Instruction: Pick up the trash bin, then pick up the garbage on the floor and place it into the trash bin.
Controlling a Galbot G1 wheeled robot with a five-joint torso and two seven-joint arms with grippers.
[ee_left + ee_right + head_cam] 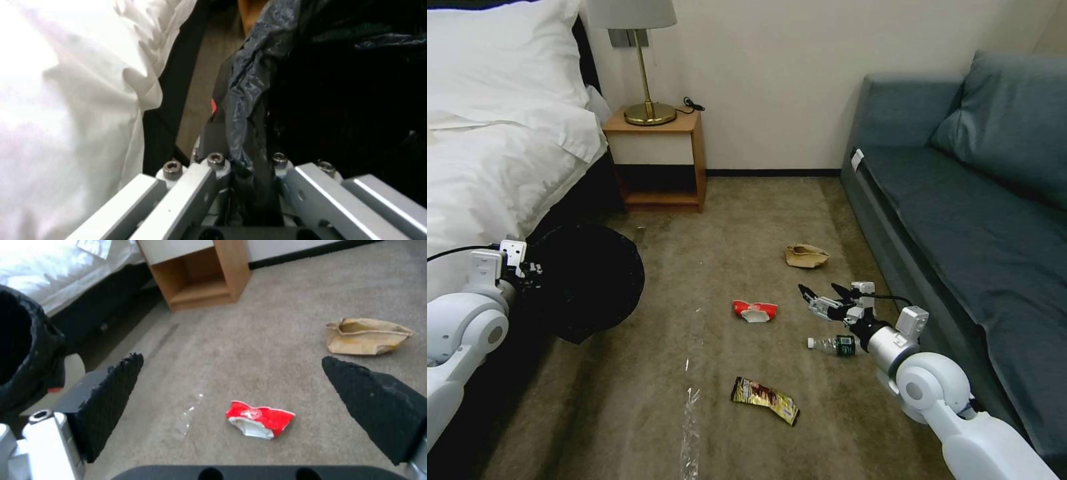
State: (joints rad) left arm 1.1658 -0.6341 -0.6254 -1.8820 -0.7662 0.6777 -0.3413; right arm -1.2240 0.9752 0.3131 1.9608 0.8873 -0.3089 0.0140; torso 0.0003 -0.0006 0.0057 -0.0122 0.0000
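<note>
My right claw (pixel 826 295) hangs spread wide above the carpet, near the red-and-white packet (pixel 754 311).

My left claw (pixel 247 166) is clamped on the trash bin (pixel 584 280) liner at the rim, bin held by the bed (pixel 487 153). I'd centre the packet between my fingertips (pixel 111 396) (it sits low and crumpled), descend straight, then close; bottle (pixel 832 344), wrapper (pixel 765 399) and paper bag (pixel 806 255) wait on the floor.
</note>
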